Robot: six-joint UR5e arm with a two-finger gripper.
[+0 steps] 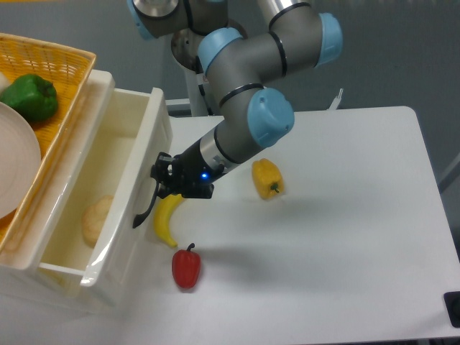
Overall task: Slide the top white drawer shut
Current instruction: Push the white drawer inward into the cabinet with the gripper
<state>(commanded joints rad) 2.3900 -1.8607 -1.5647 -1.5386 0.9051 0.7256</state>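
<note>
The top white drawer [129,194] was seen in glossy white with a black handle [146,208], and the gripper [167,185] was black with a small blue light. A yellow banana [166,222], a yellow pepper [267,178] and a red pepper [186,267] were set against the white desk [345,237]. A green pepper [30,97] and a white plate [16,162] were shown in an orange-yellow woven basket [54,65].

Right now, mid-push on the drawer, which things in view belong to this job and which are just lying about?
Part of the job:
- top white drawer, partly open
- its black handle
- gripper, at the handle

Just lying about:
- banana, on the table by the drawer front
- red pepper
- yellow pepper
- beige food item inside the drawer
- basket holding the green pepper
</note>
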